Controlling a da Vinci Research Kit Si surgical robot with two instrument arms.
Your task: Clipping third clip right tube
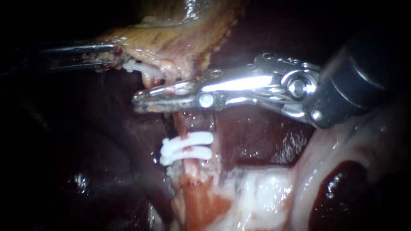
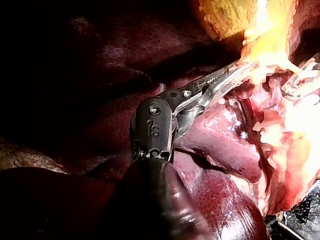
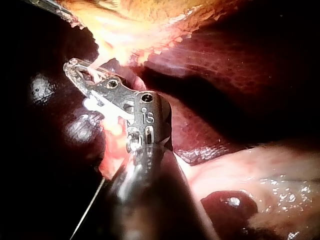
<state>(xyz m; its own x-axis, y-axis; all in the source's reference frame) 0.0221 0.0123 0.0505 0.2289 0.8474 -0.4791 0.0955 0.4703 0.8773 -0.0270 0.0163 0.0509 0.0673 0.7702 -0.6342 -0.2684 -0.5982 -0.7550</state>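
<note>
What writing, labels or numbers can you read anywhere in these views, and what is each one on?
No words, brands or numbers on the liver, the gallbladder, the tube or the white clips.
Left instrument: a small stamped mark on its wrist, too small to quote reliably.
Right instrument: a small stamped mark on its wrist, likewise too small to quote.

Right instrument (image 1: 141,102) apparently across tube (image 1: 183,124), above clips (image 1: 188,147)

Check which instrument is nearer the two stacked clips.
Right. The right instrument crosses the tube just above the clips; the left instrument grips tissue farther up and to the side.
</note>
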